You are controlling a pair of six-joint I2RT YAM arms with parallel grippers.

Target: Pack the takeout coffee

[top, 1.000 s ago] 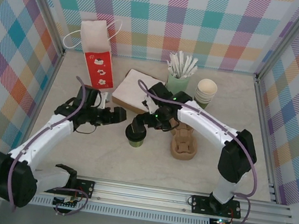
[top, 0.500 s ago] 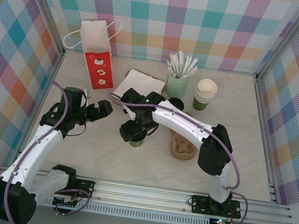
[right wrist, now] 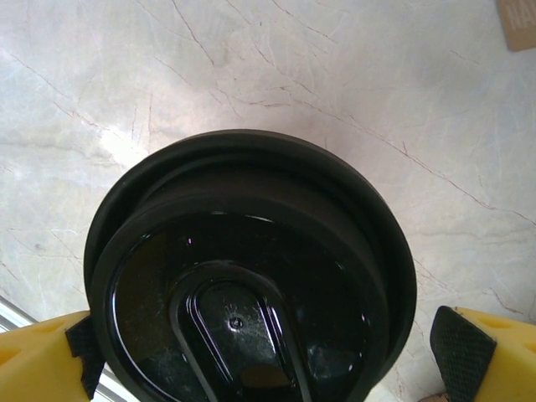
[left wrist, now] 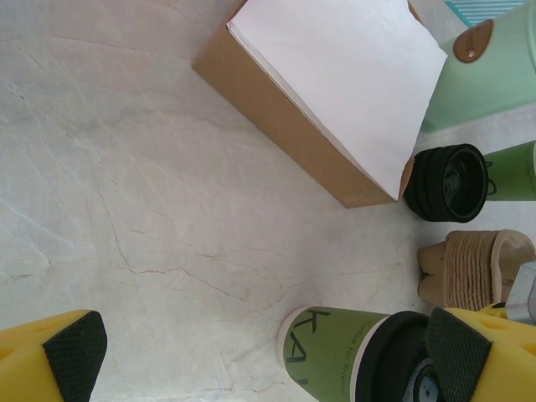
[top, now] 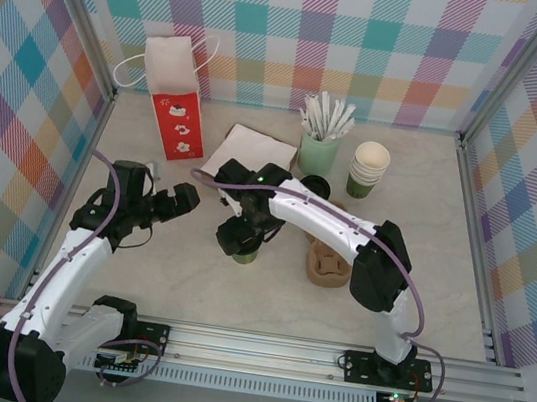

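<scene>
The takeout coffee (top: 245, 252), a dark-green cup with a black lid, stands upright on the table's middle. My right gripper (top: 239, 236) hangs directly over it, open. In the right wrist view the black lid (right wrist: 251, 276) lies between the spread pads (right wrist: 456, 342); the left pad meets the lid's rim and the right pad stands a little off it. My left gripper (top: 185, 199) is open to the cup's left, apart from it. In the left wrist view the green cup (left wrist: 343, 352) lies just inside the right-hand finger of my left gripper (left wrist: 268, 356).
A red-and-white paper bag (top: 176, 96) stands at the back left. A brown box topped with white napkins (top: 250, 153) lies behind the cup. A mint cup of white sticks (top: 319, 146), stacked green cups (top: 367, 170), black lids (left wrist: 448, 182) and cardboard sleeves (top: 330, 263) sit to the right.
My left arm has drawn back to the left, away from the cup. The right arm has swung its elbow round and settled over the lid. The cup has barely moved.
</scene>
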